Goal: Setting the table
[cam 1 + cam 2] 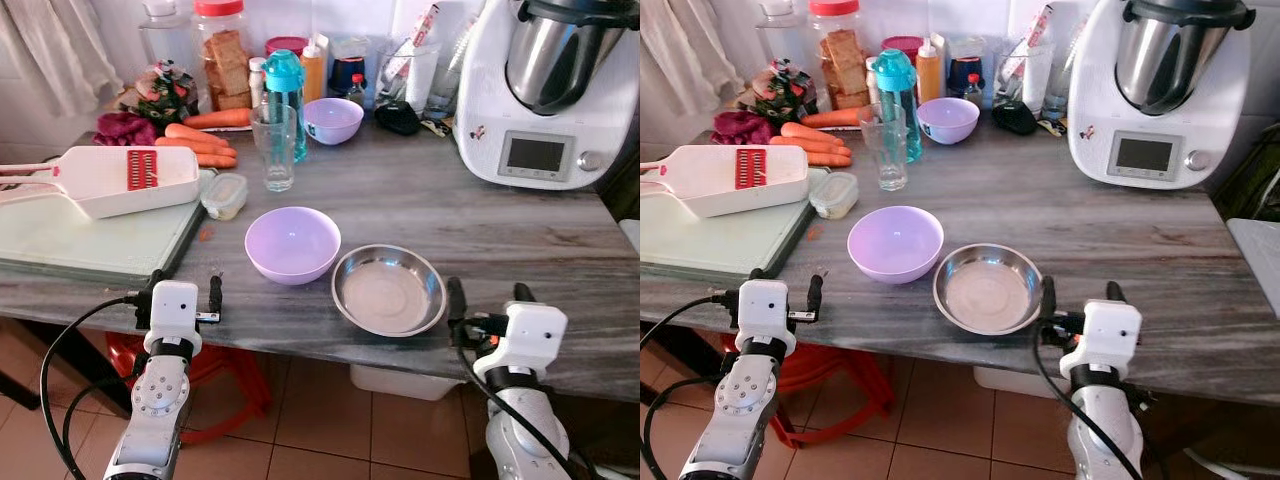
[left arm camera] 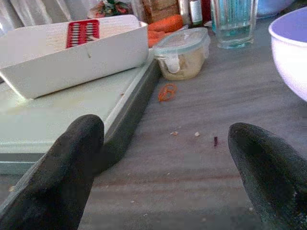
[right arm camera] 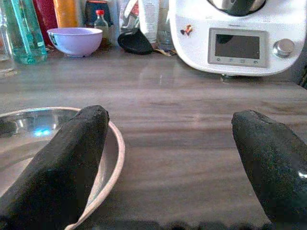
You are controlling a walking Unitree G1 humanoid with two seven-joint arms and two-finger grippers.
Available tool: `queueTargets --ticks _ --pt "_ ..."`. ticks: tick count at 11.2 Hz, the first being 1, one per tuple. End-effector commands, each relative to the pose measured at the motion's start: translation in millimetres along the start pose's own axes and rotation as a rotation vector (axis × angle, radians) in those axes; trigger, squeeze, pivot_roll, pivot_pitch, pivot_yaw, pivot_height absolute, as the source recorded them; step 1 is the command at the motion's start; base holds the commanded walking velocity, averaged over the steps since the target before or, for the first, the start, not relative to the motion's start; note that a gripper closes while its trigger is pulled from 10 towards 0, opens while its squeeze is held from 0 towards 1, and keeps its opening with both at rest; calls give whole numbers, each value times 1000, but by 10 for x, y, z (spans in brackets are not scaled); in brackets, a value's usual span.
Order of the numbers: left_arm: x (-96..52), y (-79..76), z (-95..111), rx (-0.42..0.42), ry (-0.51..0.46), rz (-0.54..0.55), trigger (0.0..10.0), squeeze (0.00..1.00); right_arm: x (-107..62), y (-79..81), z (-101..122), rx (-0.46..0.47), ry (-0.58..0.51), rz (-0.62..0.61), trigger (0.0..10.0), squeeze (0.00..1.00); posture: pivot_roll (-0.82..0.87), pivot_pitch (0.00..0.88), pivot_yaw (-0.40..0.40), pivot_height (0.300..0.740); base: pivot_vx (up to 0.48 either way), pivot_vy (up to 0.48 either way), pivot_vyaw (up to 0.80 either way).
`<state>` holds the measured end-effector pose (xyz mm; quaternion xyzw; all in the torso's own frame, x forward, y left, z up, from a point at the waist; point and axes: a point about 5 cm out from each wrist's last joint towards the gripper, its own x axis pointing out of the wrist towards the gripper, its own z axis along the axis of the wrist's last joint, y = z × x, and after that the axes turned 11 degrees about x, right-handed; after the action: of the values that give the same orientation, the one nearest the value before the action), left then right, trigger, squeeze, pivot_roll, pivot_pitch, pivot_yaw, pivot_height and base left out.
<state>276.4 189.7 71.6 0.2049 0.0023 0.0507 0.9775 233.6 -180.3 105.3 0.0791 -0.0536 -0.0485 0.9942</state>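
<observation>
A lilac bowl (image 1: 292,243) and a shallow steel dish (image 1: 388,290) sit side by side near the front edge of the grey wooden table (image 1: 520,240). An empty glass (image 1: 274,147) stands behind them, with a second lilac bowl (image 1: 333,120) farther back. My left gripper (image 1: 185,290) is open at the table's front edge, left of the lilac bowl, holding nothing. My right gripper (image 1: 488,297) is open at the front edge just right of the steel dish (image 3: 57,129), its left finger (image 3: 62,163) close over the dish's rim.
A pale cutting board (image 1: 90,240) with a white slicer (image 1: 120,180) lies at the left, a small lidded container (image 2: 184,55) beside it. Carrots (image 1: 200,145), a teal bottle (image 1: 285,95) and jars line the back. A white kitchen machine (image 1: 545,90) stands at the back right.
</observation>
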Motion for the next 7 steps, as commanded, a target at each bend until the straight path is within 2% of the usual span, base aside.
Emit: queueTargets --ticks 1,6,7 --pt "12 7 21 -3 -3 -5 10000 0 17 26 -18 -4 17 19 10000 0 -19 14 4 740 -292 0 -425" --pt "16 9 36 -7 -3 -8 10000 0 39 29 -17 10 19 10 10000 0 -18 16 9 740 -301 0 -423" --pt "19 4 41 -7 -3 -11 10000 0 42 29 -11 8 17 10 10000 0 -19 17 10 740 -322 0 0"
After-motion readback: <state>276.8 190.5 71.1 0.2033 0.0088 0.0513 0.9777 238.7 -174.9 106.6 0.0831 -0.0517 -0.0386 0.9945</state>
